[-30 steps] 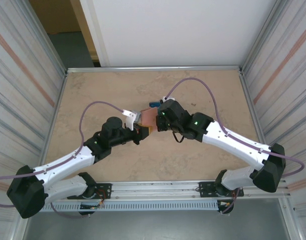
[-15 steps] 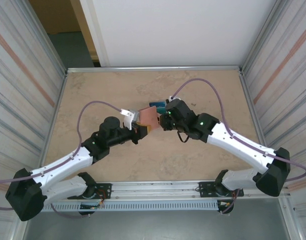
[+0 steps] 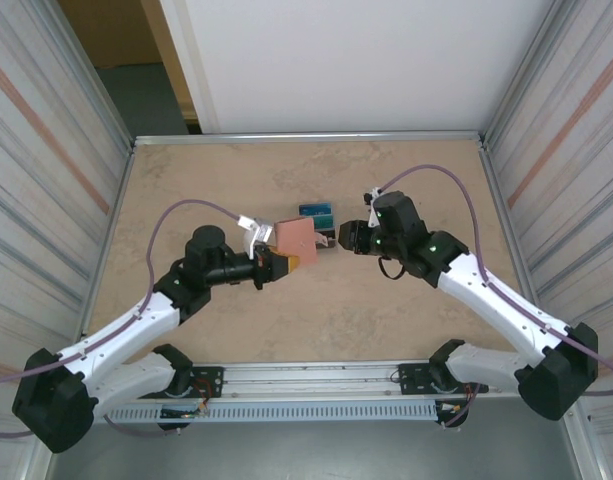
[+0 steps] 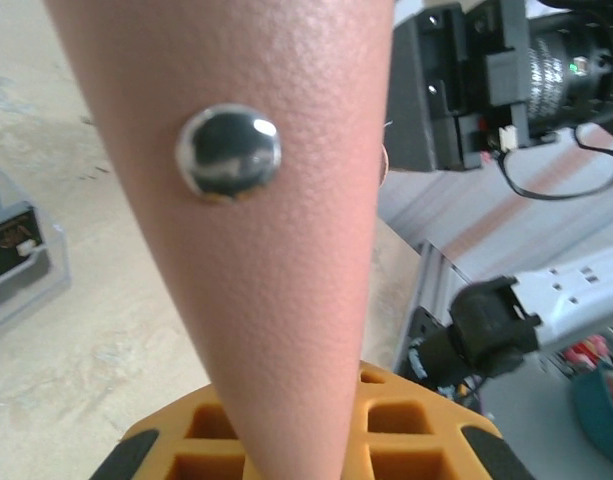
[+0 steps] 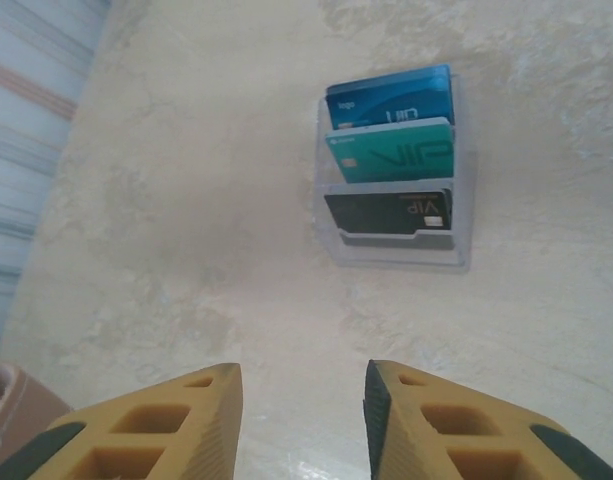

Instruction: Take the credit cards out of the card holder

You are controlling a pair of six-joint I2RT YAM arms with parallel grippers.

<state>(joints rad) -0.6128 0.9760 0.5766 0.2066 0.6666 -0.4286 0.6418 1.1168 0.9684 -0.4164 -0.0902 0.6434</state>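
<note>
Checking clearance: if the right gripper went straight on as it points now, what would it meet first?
Probably the table just short of the clear card stand, which lies ahead of the right gripper in its wrist view. Depth is unclear. The pink card holder sits off to the side.

The card holder is cut off by the top edge of the left wrist view, and its inside is hidden. The fingers of the left claw are partly covered by it. The card stand is cropped and blurred there.
</note>
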